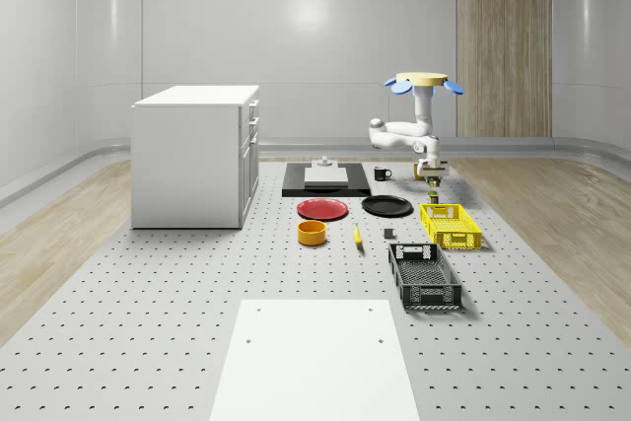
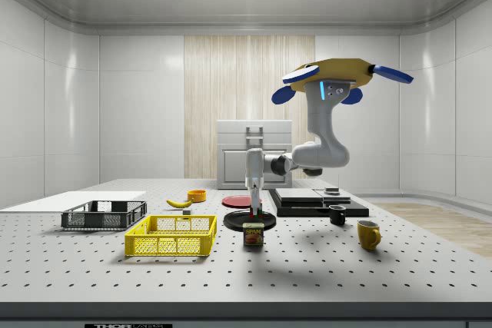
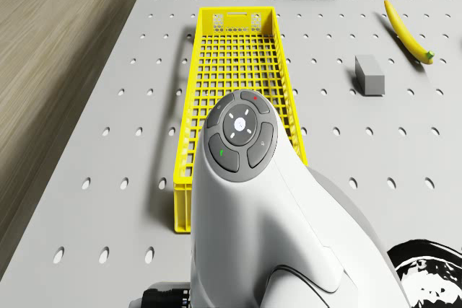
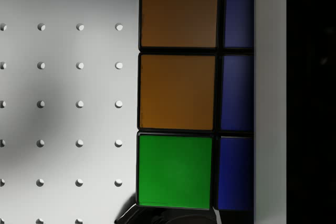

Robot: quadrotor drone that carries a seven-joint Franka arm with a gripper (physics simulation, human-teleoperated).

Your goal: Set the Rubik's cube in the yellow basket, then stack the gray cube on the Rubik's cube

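Hovering with drone (image 2: 336, 74) over table (image 1: 148, 293), gripper (image 2: 254, 203) clamped on Rubik's cube (image 4: 177, 93), orange-green face toward wrist, directly above can (image 2: 254, 234), beside yellow basket (image 3: 189, 135) lying lengthwise away from it.

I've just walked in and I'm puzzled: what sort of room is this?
It looks like a simulated robot test lab: a big perforated table set with test props like a yellow basket and a banana, and a drone hovering beside the basket, its arm hanging down.
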